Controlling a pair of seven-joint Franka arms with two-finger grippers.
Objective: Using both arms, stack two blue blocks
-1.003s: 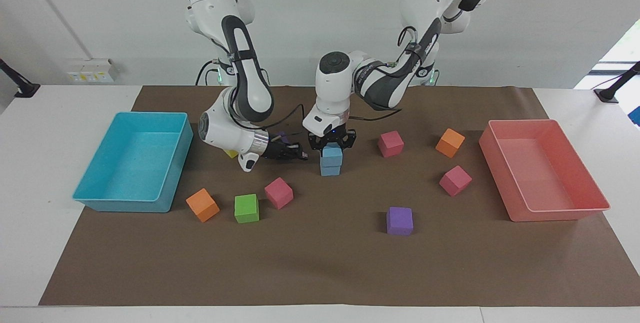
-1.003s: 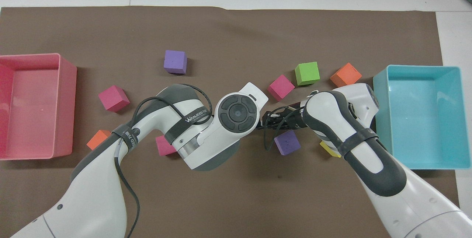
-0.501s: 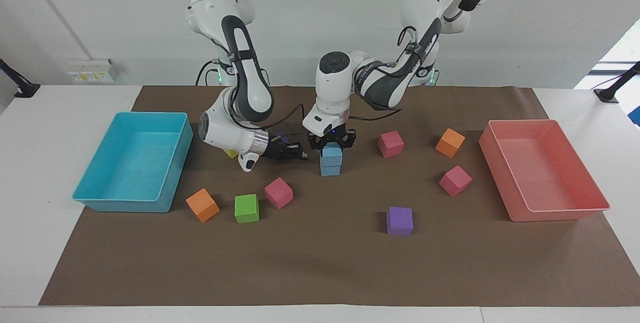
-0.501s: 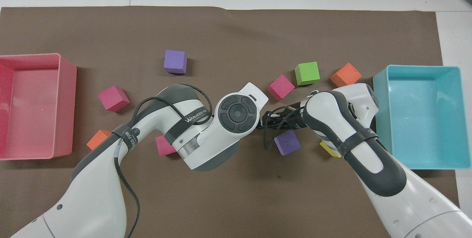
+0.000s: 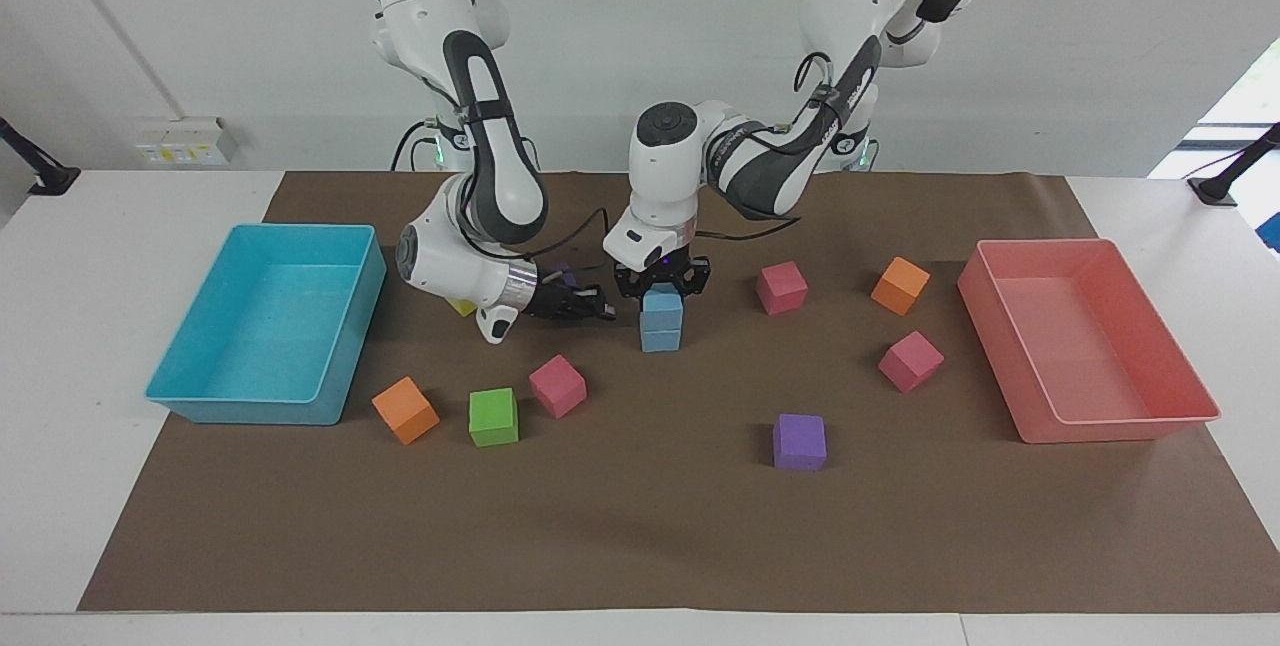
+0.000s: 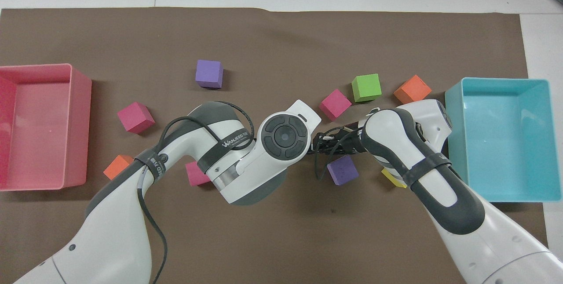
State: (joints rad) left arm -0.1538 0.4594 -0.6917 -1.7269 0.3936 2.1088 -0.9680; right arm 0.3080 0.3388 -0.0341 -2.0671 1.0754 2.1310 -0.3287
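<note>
Two blue blocks stand stacked near the table's middle, the upper one (image 5: pixel 662 307) resting on the lower one (image 5: pixel 660 336). My left gripper (image 5: pixel 662 292) points straight down and is shut on the upper blue block's top part. My right gripper (image 5: pixel 604 308) lies low and slanted down beside the stack, toward the right arm's end of the table, shut with nothing in it and a small gap from the blocks. In the overhead view the left wrist (image 6: pixel 283 136) hides both blue blocks.
A turquoise tray (image 5: pixel 250 412) sits at the right arm's end and a pink tray (image 5: pixel 1120 428) at the left arm's end. Loose cubes lie around: pink (image 5: pixel 557 385), green (image 5: pixel 493 416), orange (image 5: pixel 405 409), purple (image 5: pixel 799 441), pink (image 5: pixel 910 361), orange (image 5: pixel 899 285), pink (image 5: pixel 781 287), purple (image 6: pixel 342 170).
The left wrist has shifted only slightly while keeping its grip on the upper blue block. The right arm has not moved.
</note>
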